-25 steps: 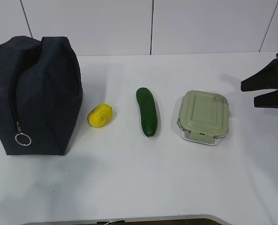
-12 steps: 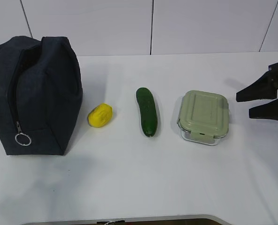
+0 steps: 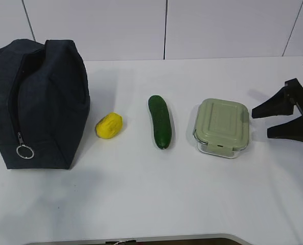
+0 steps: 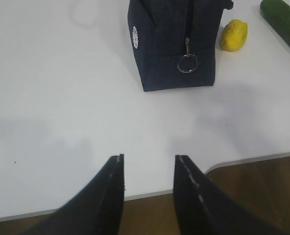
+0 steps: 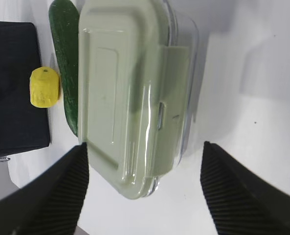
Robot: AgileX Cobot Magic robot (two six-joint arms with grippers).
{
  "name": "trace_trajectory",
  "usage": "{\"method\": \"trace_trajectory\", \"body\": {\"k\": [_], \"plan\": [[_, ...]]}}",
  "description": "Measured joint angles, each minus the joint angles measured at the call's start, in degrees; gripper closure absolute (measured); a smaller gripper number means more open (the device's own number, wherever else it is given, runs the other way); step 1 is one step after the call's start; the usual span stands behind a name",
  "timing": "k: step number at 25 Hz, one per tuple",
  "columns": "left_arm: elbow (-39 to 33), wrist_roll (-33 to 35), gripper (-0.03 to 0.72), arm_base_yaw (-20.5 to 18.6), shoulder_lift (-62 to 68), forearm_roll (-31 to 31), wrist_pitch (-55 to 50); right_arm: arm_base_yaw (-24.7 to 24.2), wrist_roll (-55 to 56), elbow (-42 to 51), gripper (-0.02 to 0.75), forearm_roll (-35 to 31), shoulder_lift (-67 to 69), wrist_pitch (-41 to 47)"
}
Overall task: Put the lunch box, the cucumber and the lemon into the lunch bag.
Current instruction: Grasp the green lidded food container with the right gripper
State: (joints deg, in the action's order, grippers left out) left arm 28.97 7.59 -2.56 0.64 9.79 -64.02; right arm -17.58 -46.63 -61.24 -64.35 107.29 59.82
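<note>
On the white surface [image 3: 141, 204] we see four things in a row: the lunch bag [image 3: 36, 104] at 9 o'clock, then the lemon [image 3: 109, 125], the cucumber [image 3: 160, 121] and the lunch box [image 3: 222, 126] toward 3 o'clock, each apart from its neighbours. The lunch bag stands upright, its zipper ending in a metal ring pull [image 3: 25, 151]. In the left wrist view a small round white logo [image 4: 134, 36] shows on the bag's side, too blurred for us to read. We find no other writing.

Our right hand [image 3: 278, 119] hovers just beside the lunch box at its 3 o'clock side, fingers spread wide and holding nothing; in the right wrist view the box's sage-green lid lies between the two fingertips, untouched. Our left hand [image 4: 148, 164] hangs over the near edge of the surface at 6 o'clock from the bag, fingers partly parted and empty.
</note>
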Motion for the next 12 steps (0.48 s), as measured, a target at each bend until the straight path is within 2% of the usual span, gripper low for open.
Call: {"method": "trace_trajectory", "body": {"k": [6, 12], "plan": [[0.0, 0.0, 0.446, 0.0, 0.0, 0.0, 0.0, 1.2, -1.8, 0.0, 0.170, -1.7, 1.9, -0.5], [0.0, 0.0, 0.446, 0.0, 0.0, 0.0, 0.0, 1.4, -5.2, -0.1, 0.170, -6.7, 2.5, -2.2]]}}
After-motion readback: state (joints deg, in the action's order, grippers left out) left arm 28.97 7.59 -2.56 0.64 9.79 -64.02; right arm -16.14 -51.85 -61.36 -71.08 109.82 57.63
